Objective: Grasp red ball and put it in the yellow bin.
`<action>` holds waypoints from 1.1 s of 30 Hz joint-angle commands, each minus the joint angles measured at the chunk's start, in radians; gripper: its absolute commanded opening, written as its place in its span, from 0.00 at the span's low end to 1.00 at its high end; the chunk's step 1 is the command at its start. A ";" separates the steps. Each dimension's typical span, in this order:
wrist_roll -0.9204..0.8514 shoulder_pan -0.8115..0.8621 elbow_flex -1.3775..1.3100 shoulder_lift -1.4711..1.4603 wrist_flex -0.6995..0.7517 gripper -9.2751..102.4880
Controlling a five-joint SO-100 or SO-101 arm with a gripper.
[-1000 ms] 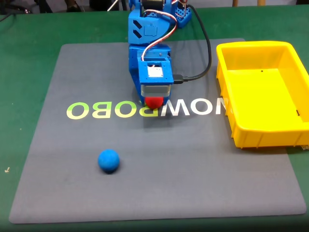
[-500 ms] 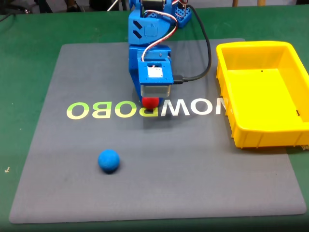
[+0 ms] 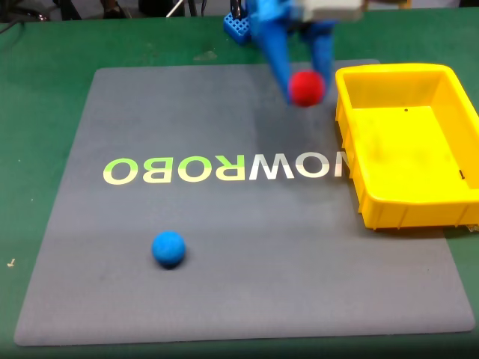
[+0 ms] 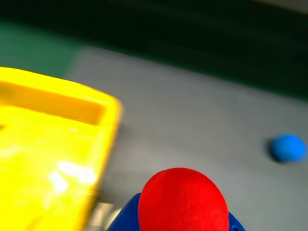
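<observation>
The red ball (image 3: 306,87) hangs in the air above the grey mat, held between the blue fingers of my gripper (image 3: 305,84), just left of the yellow bin's (image 3: 352,127) left wall. The arm is blurred with motion. In the wrist view the red ball (image 4: 183,200) sits at the bottom centre, clamped in my gripper (image 4: 180,216), and the yellow bin (image 4: 53,159) fills the left side.
A blue ball (image 3: 168,248) lies on the grey mat (image 3: 224,247) at the front left, seen small at the right as the blue ball (image 4: 288,147) in the wrist view. White and yellow lettering (image 3: 224,170) crosses the mat's middle. Green table surrounds the mat.
My gripper has lifted the red ball off the mat's centre and swung it up and to the right, close to the bin's left wall. The blue ball has stayed put.
</observation>
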 commanded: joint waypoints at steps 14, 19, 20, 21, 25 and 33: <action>0.098 -0.365 -0.055 0.072 0.069 0.08; 0.094 -0.360 -0.055 0.058 0.071 0.09; 0.091 -0.357 -0.055 0.058 0.071 0.10; 0.089 -0.353 -0.055 0.057 0.072 0.14; 0.087 -0.327 -0.054 0.054 0.086 0.39; 0.078 -0.282 -0.051 0.054 0.089 0.44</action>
